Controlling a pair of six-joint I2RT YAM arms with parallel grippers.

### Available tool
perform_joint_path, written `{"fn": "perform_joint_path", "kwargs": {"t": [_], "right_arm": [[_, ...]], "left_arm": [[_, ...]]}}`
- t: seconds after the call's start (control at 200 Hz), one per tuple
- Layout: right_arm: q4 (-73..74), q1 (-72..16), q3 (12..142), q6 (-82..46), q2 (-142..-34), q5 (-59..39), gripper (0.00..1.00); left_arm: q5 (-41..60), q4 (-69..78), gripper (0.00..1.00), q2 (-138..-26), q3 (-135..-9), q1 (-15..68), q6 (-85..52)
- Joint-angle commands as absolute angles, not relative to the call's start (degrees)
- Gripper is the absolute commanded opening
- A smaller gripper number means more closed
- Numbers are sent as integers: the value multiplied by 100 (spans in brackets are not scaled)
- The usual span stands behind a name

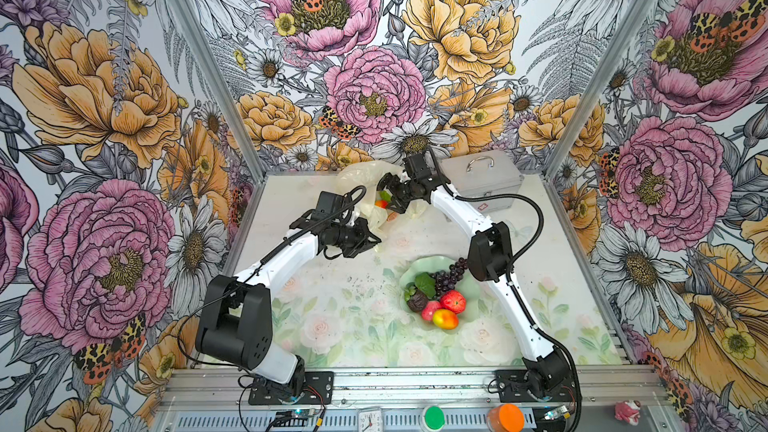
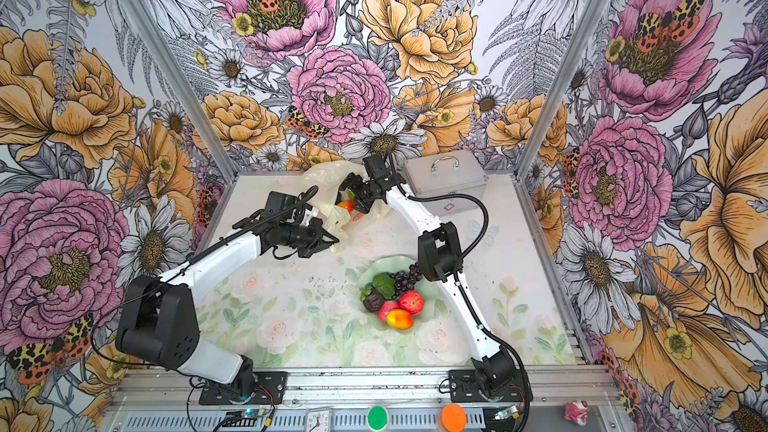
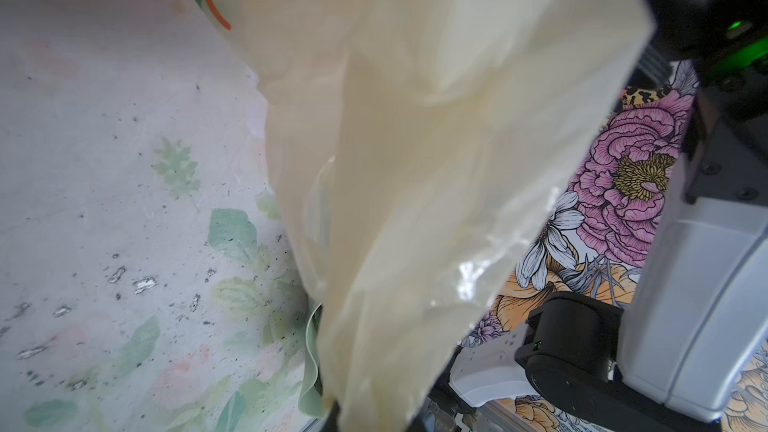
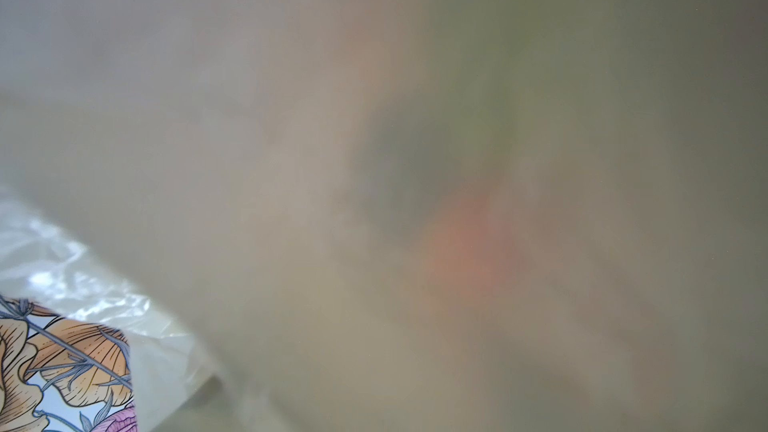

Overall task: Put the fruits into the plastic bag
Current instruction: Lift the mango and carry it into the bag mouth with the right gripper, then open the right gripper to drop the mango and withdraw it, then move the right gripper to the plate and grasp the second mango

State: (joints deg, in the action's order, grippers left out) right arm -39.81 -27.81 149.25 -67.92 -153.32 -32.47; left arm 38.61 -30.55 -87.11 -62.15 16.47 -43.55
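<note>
Bag (image 1: 360, 176) edge may slip from the left gripper (image 1: 375, 239) pinching it shut; right gripper (image 1: 387, 197), jaws wide above mango (image 1: 380, 204), could drag the film.

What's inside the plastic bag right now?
In both top views, a yellow-red mango and a green piece show at the mouth of the plastic bag. The right claw and creased plastic cover the rest; the right wrist view is mostly blur.

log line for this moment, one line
left gripper: shut on plastic bag | right gripper: open at bag mouth | mango: in bag | dish: holds other fruits
</note>
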Motion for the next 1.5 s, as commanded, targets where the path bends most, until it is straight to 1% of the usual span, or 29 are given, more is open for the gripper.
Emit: {"fn": "perform_joint_path", "kwargs": {"t": [0.0, 0.18, 0.385, 0.5, 0.525, 0.54, 0.555, 0.795, 1.085, 1.305, 1.496], "right_arm": [[-3864, -2751, 15038, -6665, -15137, -3363, 89], [-3870, -2742, 14205, -6259, -14195, -3419, 89], [-3876, -2731, 12527, -5718, -12726, -3310, 90], [-3880, -2678, 11663, -5502, -11969, -3146, 93], [-3876, -2657, 11494, -5459, -11826, -3123, 95], [-3876, -2648, 11404, -5427, -11742, -3110, 98], [-3876, -2632, 11301, -5397, -11651, -3103, 99], [-4208, -2285, 9957, -4722, -10289, -2880, 99], [-5403, -2180, 9070, -3569, -8924, -2695, 99], [-5955, -2281, 8258, -3416, -8015, -2465, 99], [-6546, -2625, 7799, -3454, -7686, -2371, 99]], "left_arm": [[3921, -2960, 0, -8736, -6315, 1542, -4307], [3963, -2962, 0, -8776, -6295, 1419, -4229], [3981, -2954, 0, -8699, -6183, 1307, -4151], [3981, -2966, 0, -8649, -6089, 1255, -4116], [3984, -2962, 0, -8640, -6078, 1247, -4113], [3994, -2964, 0, -8631, -6069, 1248, -4106], [3994, -2962, 0, -8625, -6061, 1238, -4100], [3982, -2956, 0, -8530, -5943, 1195, -4043], [4031, -2802, 0, -8500, -5818, 1092, -4016], [4102, -2795, 0, -8486, -5678, 1035, -3887], [4211, -2795, 0, -8602, -5676, 994, -3789]]}}
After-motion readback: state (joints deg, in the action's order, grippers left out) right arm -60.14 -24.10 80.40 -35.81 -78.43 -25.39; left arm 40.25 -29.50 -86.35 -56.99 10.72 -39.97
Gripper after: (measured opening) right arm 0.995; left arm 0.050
